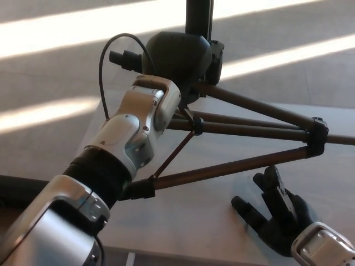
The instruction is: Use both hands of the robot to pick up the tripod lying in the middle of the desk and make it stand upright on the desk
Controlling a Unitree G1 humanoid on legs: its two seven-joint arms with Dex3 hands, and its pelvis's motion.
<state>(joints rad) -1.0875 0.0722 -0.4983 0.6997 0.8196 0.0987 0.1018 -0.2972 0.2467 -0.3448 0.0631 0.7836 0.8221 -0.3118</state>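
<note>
**Tripod gripped at the head, legs spread over the desk**

Sunlit stripes cross the grey floor point(50, 61) beyond the far edge of the pale desk point(194, 221), and that is my backdrop. From the near left corner my left arm point(119, 147) reaches up and away, white shells over a black sleeve, with a thin black cable point(105, 61) looping by the wrist. My left hand point(175, 55) sits at the tripod's dark head; it appears wrapped around it, though I cannot see the fingers clearly. The tripod point(244, 124) lies tilted, its head raised above the desk's far left part, the centre column running off the top of the view, three brown legs fanning toward the right edge with thin braces between them. At the near right corner my right hand point(274, 216) is open, fingers spread, holding nothing, just beside and below the nearest leg, apart from it.
</note>
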